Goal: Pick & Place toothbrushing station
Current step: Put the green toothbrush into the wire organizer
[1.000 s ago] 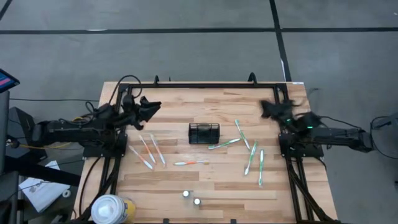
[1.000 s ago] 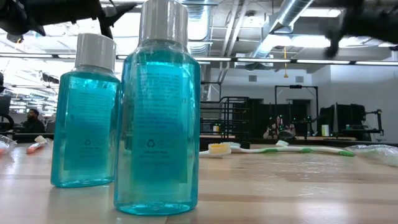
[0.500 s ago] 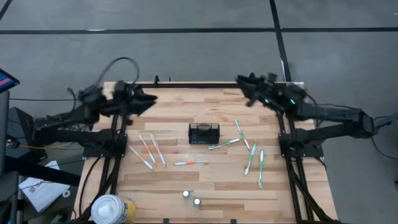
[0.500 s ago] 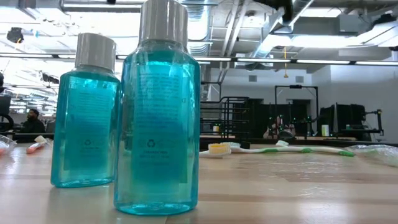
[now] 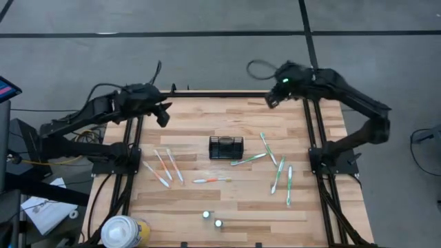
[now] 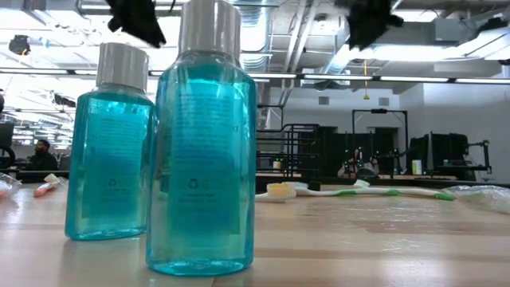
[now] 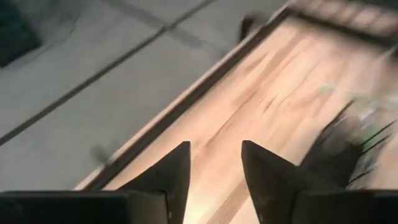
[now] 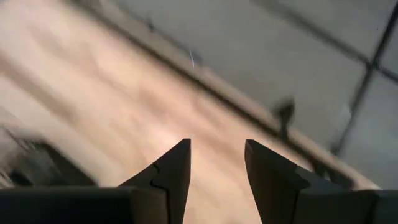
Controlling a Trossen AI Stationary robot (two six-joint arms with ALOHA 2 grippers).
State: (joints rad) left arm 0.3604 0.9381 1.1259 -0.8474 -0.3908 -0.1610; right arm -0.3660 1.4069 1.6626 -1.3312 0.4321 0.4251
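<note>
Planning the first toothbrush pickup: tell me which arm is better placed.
Probably either: the left tool hovers open above three toothbrushes, the right tool above four. Left looks marginally nearer.

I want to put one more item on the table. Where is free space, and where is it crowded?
Free: the far strip of the table behind the black mesh holder, and the near right corner. Crowded: the toothbrushes left of the holder, those at its right, and the two bottles.

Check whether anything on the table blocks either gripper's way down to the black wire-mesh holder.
Nothing visible does. The small black wire-mesh holder stands alone mid-table, bare wood between it and the left gripper and right gripper, both empty with jaws open. The nearest white-and-green toothbrush lies beside it.
</note>
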